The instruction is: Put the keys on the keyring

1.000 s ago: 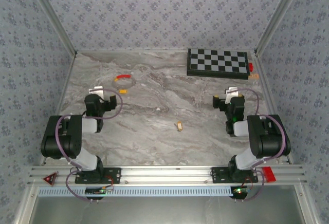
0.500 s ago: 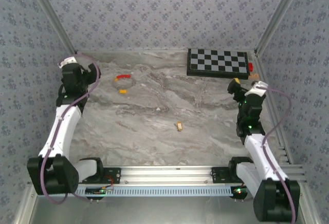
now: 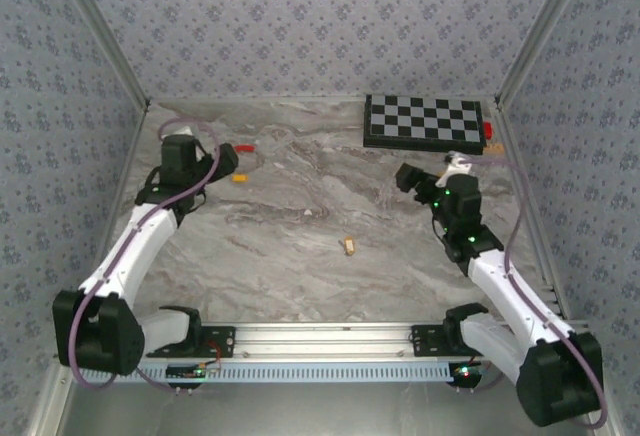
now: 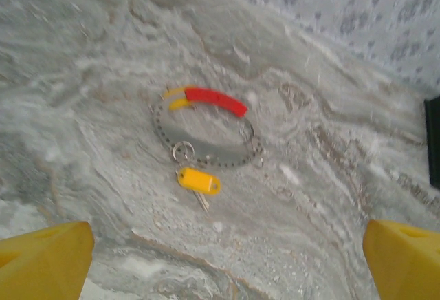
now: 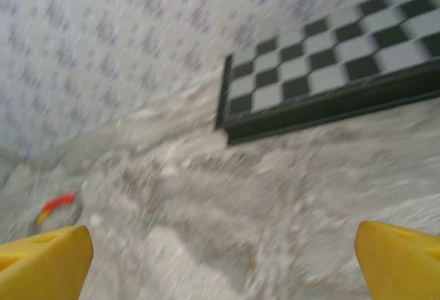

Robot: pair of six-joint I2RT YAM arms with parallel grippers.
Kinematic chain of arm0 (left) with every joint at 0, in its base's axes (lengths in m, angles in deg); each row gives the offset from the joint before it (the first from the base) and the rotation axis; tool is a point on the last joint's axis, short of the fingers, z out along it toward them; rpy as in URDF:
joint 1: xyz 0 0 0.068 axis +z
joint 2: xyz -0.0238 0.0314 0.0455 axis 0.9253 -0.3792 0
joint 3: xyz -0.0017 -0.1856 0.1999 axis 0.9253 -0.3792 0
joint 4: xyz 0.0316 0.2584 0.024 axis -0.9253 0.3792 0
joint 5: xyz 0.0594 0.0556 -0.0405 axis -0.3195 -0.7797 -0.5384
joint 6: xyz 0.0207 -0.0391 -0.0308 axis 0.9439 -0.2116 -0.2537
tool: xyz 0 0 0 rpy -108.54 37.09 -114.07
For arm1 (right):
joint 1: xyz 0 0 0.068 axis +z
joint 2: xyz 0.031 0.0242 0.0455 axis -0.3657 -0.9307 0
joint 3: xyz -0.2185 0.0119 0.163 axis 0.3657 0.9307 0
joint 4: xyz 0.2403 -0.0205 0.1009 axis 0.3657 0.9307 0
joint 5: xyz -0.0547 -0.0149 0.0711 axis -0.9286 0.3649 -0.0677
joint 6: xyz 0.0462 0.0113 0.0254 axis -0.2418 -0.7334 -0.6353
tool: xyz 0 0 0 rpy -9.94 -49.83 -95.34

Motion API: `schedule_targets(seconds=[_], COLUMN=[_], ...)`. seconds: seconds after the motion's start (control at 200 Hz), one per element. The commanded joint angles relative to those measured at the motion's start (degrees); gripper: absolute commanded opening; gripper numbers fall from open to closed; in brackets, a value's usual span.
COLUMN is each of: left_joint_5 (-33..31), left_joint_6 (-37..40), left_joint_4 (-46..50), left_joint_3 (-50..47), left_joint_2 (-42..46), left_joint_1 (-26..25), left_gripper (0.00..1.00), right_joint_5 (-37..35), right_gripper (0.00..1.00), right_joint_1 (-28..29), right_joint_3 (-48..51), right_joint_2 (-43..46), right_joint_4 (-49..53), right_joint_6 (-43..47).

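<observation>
End effectors (image 4: 227,255) (image 5: 223,255), two, gape; two keys (image 4: 199,181) (image 3: 348,246), one keyring (image 4: 214,100).

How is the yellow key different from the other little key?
Colour: the yellow key has a bright yellow head, while the tan key is orange-tan.
Place: the yellow key lies right beside the ring at the far left, while the tan key lies alone near the middle of the table, well apart from the ring.
Both are tiny, much smaller than the ring, and both lie on the table.
</observation>
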Motion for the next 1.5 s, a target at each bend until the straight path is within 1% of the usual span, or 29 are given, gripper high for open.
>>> schedule_targets(seconds=[0.0, 0.08, 0.17, 0.23, 0.305, 0.37, 0.425, 0.49, 0.545, 0.635, 0.75, 1.0, 1.034, 1.219, 1.309, 1.419, 1.494], left_joint_5=[0.2, 0.9, 0.7, 0.8, 1.2, 0.8, 0.2, 0.1, 0.1, -0.1, 0.8, 1.8, 1.6, -2.7, -4.7, -2.2, 0.1], left_joint_6=[0.2, 1.8, 3.4, 4.0, 5.0, 5.7, 6.4, 6.8, 6.9, 6.6, 5.7, 3.8, 4.1, 6.4, 8.0, 8.4, 7.5], left_joint_4=[-3.6, -3.0, -2.7, -1.9, 0.6, 2.2, 3.2, 4.0, 5.4, 8.4, 9.6, 12.0, 12.4, 14.7, 16.7, 17.5, 16.7], left_joint_3=[0.5, 3.2, 6.1, 8.5, 13.0, 16.9, 19.6, 22.6, 25.7, 30.3, 33.2, 37.2, 37.9, 41.0, 43.3, 44.3, 43.6], left_joint_2=[-4.4, -9.4, -14.7, -18.4, -23.4, -28.1, -31.5, -35.1, -38.1, -42.0, -44.8, -49.1, -49.6, -51.8, -53.8, -55.6, -55.9], left_joint_1=[-1.4, -2.1, -2.7, -2.7, -2.7, -2.8, -2.8, -2.7, -2.8, -2.8, -2.9, -3.8, -4.1, -4.7, -4.7, -4.7, -4.8], left_gripper=[1.0, 0.99, 0.97, 0.93, 0.84, 0.8, 0.79, 0.71, 0.68, 0.64, 0.57, 0.54, 0.52, 0.52, 0.55, 0.58, 0.58], right_joint_5=[1.2, 0.3, -0.1, -0.1, -0.6, -1.2, -1.2, -1.2, -1.5, -2.2, -2.0, -1.7, -1.7, -1.3, -1.0, -0.9, -0.9], right_gripper=[0.99, 0.99, 0.99, 0.99, 0.99, 0.99, 0.99, 0.99, 0.99, 0.99, 0.99, 1.0, 0.99, 0.99, 0.99, 0.99, 0.99], right_joint_1=[4.4, 6.8, 8.7, 9.3, 9.9, 10.1, 10.2, 10.5, 10.5, 10.6, 10.7, 10.8, 11.0, 11.2, 11.4, 11.8, 12.1], right_joint_3=[-2.2, -1.9, 0.2, -0.2, -1.0, -1.7, -1.8, -1.6, -1.9, -2.3, -2.3, -2.4, -2.4, -2.7, -2.8, -2.9, -2.9], right_joint_2=[-3.2, -5.5, -8.3, -9.7, -11.3, -12.2, -12.6, -13.1, -13.4, -13.5, -13.6, -13.8, -13.9, -14.3, -14.1, -14.2, -14.2], right_joint_4=[3.7, 4.0, 0.4, 0.9, 1.5, 2.8, 2.7, 2.2, 2.7, 3.5, 3.4, 3.4, 3.3, 3.6, 3.7, 3.5, 3.5], right_joint_6=[-0.4, 0.1, 0.2, -0.2, -0.2, -0.5, -0.5, -0.5, -0.5, -0.4, -0.5, -0.7, -0.7, -0.7, -0.5, -0.3, -0.2])
